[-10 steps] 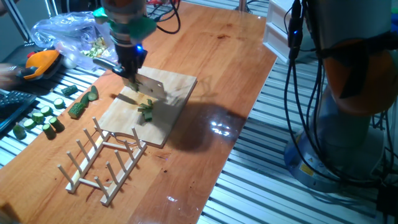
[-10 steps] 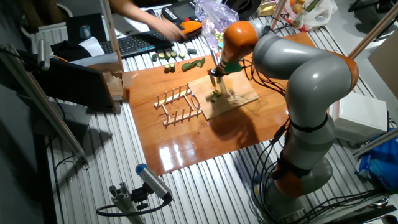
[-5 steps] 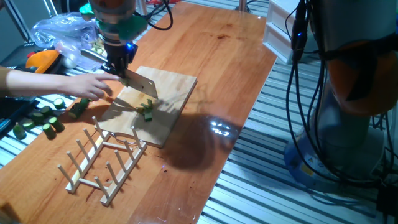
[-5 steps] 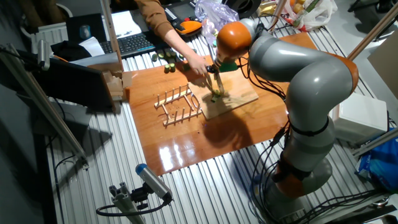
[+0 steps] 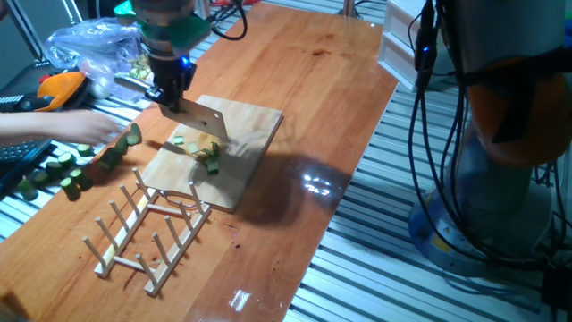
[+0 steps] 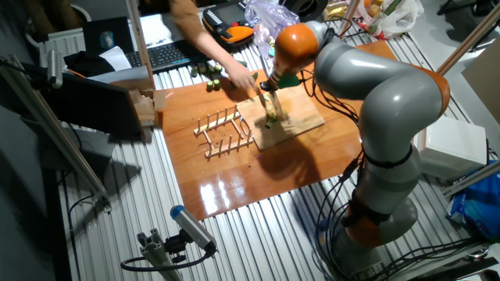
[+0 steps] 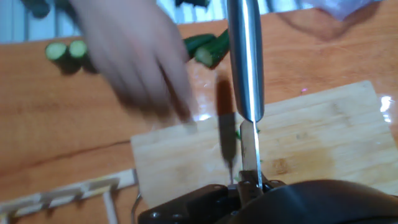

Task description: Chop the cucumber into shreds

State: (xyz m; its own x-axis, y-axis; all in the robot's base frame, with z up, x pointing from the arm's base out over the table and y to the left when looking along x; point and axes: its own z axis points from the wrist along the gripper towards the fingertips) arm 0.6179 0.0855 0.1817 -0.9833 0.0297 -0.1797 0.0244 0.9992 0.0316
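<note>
My gripper (image 5: 170,92) is shut on the handle of a knife (image 5: 202,121) and holds its blade just above the left part of the wooden cutting board (image 5: 246,134). The cucumber (image 5: 211,157) lies on the board as a few small green strips, just below and right of the blade. A pale green piece (image 5: 189,142) lies under the blade. In the other fixed view the gripper (image 6: 268,84) stands over the cucumber (image 6: 271,119). In the hand view the knife (image 7: 244,62) runs up the middle, and the cucumber is almost hidden behind it.
A person's hand (image 5: 67,125) is over the table, left of the board, blurred in the hand view (image 7: 137,56). Round slices and longer cucumber pieces (image 5: 58,172) lie there. A wooden rack (image 5: 147,228) stands in front of the board. A plastic bag (image 5: 85,49) sits behind.
A person's hand reached in to the board and has drawn back to the left. A pale piece now lies under the blade. My gripper shifted left with the knife.
</note>
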